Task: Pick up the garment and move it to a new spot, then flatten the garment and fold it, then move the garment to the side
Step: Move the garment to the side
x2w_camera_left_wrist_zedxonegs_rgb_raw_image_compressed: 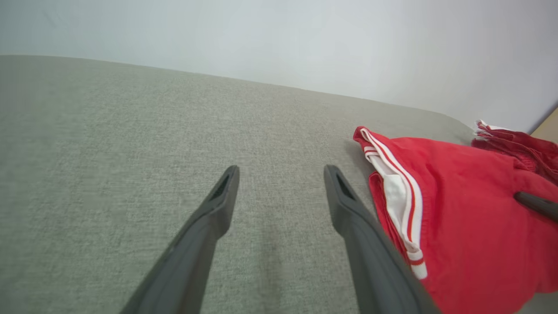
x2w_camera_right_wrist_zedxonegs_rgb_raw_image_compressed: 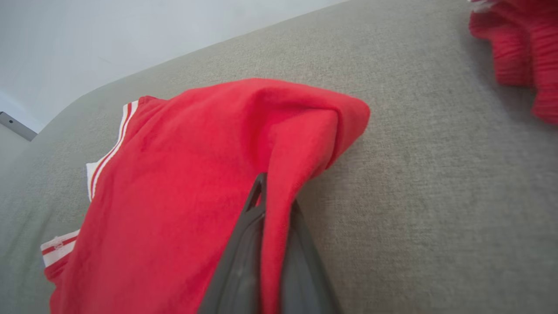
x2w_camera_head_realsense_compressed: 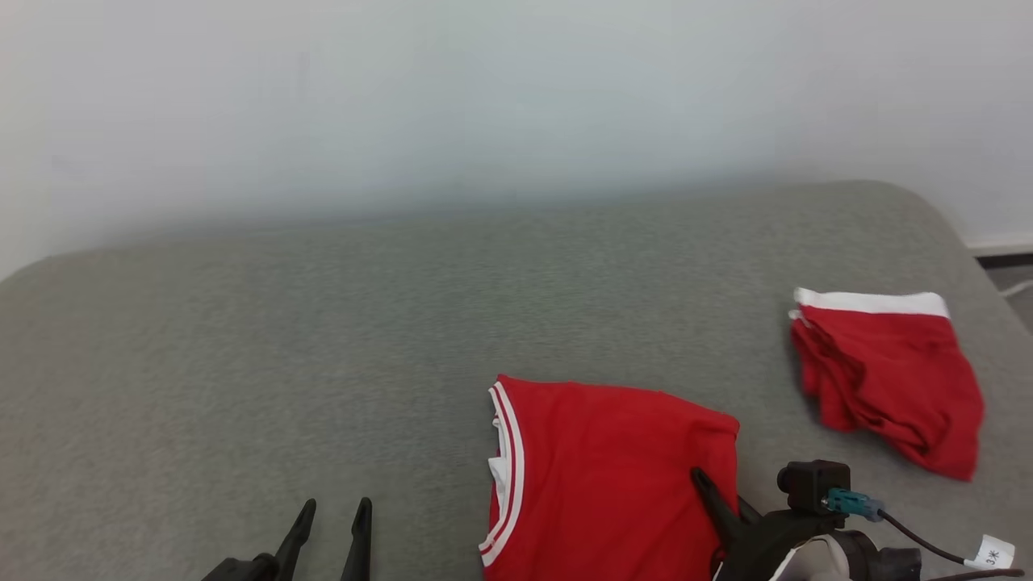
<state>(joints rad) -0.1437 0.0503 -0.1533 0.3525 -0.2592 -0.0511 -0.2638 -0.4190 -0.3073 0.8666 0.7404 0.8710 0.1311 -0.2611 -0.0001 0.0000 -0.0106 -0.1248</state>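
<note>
My head camera looks down over the surface [x2w_camera_head_realsense_compressed: 282, 323]; both wrist cameras sit low and close, sharing the shirt [x2w_camera_head_realsense_compressed: 613, 468] from opposite sides.

Grey, perhaps padded, surface [x2w_camera_head_realsense_compressed: 242, 363]; pale wall [x2w_camera_head_realsense_compressed: 484, 97]

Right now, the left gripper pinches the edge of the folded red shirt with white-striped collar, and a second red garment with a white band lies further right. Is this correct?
No. It is the right gripper, not the left gripper, that pinches the folded red shirt; the right wrist view shows it shut on a red fold. The second red garment does lie further right.
</note>
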